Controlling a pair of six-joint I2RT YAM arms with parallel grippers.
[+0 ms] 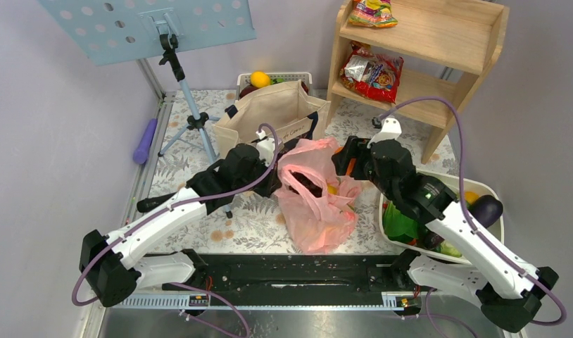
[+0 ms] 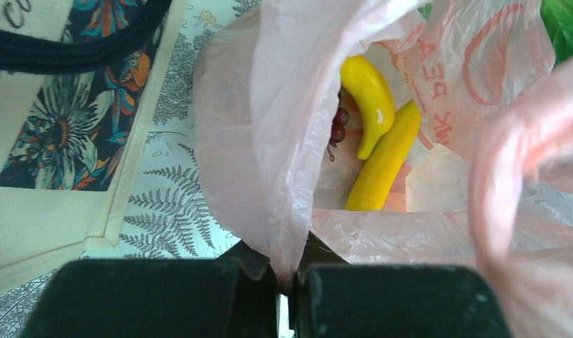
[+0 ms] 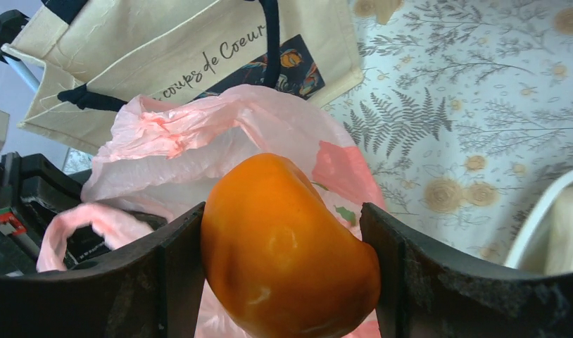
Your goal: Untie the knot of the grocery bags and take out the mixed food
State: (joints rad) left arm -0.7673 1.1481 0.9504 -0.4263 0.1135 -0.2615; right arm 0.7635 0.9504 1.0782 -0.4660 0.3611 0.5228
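At the middle of the bench (image 1: 248, 225), the left pincer (image 2: 285, 278) pinches the rim of the pink grocery bag (image 1: 313, 204), seemingly to keep its mouth open; bananas (image 2: 375, 134) lie inside. The right pincer (image 3: 284, 267) clamps an orange fruit (image 3: 287, 239) close beside it.

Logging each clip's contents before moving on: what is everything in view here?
Grocery bag: one, pink, table centre, mouth open.
Bananas: two, yellow, inside the bag.
Grapes: a few, dark red, beside the bananas.
Orange produce: one, orange, gripped near the bag.
Tote: one, beige, behind the bag.
Basket: one, white, behind the tote, holding a yellow fruit.
Shelf: one, wooden, back right.
Snack packets: at least two, red and multicoloured, on the shelf.
Tub: one, white, right side, holding green produce and an eggplant.
Music stand: one, blue, back left.
Left claw: one, black, shut on the bag's edge.
Right claw: one, black, shut on the orange produce.
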